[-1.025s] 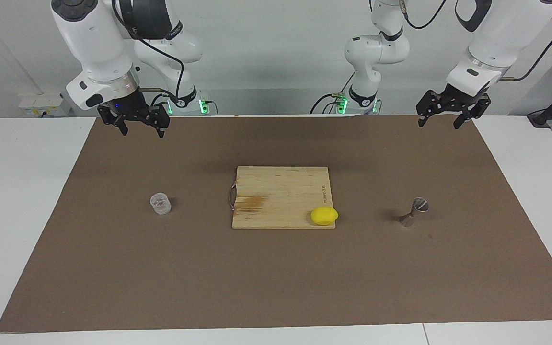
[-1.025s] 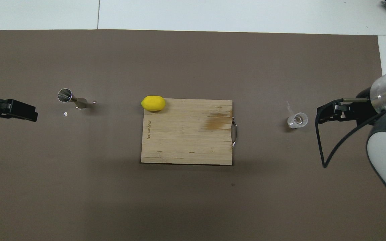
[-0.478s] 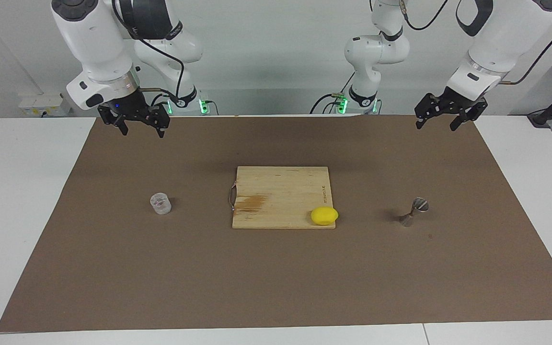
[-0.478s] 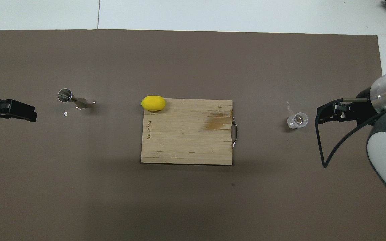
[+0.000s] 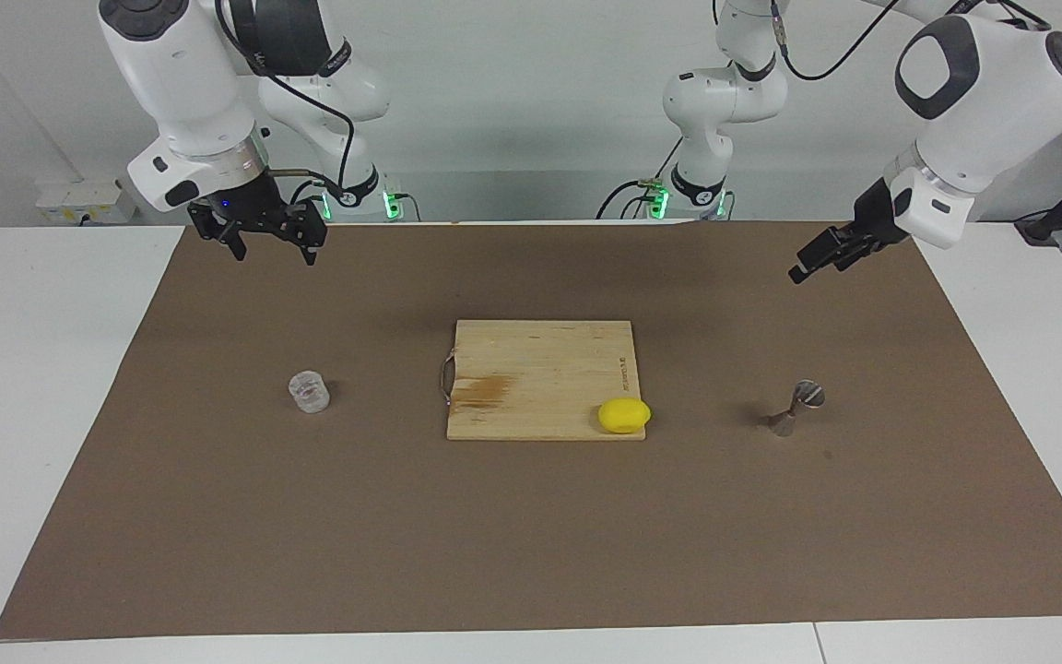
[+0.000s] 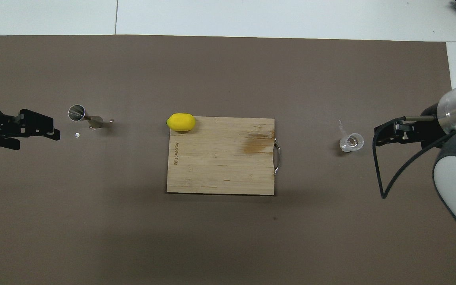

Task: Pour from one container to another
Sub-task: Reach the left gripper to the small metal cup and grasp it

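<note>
Altogether one clear cup; one jigger; right end effector spread; left end effector spread.

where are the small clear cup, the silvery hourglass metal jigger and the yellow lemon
small clear cylindrical cup (image 5: 309, 391), facing view, on its side wall
silvery hourglass-shaped metal jigger (image 5: 795, 409), facing view, on its narrow waist
yellow lemon (image 6: 181, 122), overhead view, on the middle of its top

Lemon on board; cup, jigger flanking.
</note>
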Action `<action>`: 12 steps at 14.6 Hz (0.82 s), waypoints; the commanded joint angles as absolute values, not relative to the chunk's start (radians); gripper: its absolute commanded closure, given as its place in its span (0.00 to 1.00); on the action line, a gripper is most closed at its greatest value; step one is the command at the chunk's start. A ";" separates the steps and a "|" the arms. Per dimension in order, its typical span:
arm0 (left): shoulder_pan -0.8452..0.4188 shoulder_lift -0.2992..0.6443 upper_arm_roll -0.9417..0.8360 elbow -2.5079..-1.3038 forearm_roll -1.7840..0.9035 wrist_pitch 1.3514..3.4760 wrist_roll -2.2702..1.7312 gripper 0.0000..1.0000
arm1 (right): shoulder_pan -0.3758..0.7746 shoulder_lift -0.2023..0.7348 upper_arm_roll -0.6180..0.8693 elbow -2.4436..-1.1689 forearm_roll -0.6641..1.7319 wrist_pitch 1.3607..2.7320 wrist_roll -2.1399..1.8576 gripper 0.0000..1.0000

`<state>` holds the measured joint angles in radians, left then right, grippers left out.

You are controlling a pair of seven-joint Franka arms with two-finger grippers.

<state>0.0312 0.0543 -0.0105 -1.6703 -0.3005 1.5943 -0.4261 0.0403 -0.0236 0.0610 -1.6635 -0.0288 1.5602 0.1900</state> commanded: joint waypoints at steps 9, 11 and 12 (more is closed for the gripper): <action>0.150 0.173 -0.014 -1.845 -0.797 1.966 -1.121 0.00 | 0.032 -0.040 0.060 -1.686 -0.008 1.580 0.202 0.00; 0.173 0.208 -0.014 -1.855 -0.871 2.009 -1.175 0.00 | 0.032 -0.040 0.060 -1.686 -0.008 1.580 0.202 0.00; 0.189 0.222 -0.015 -1.867 -0.915 2.029 -1.195 0.00 | 0.032 -0.040 0.060 -1.686 -0.008 1.580 0.202 0.00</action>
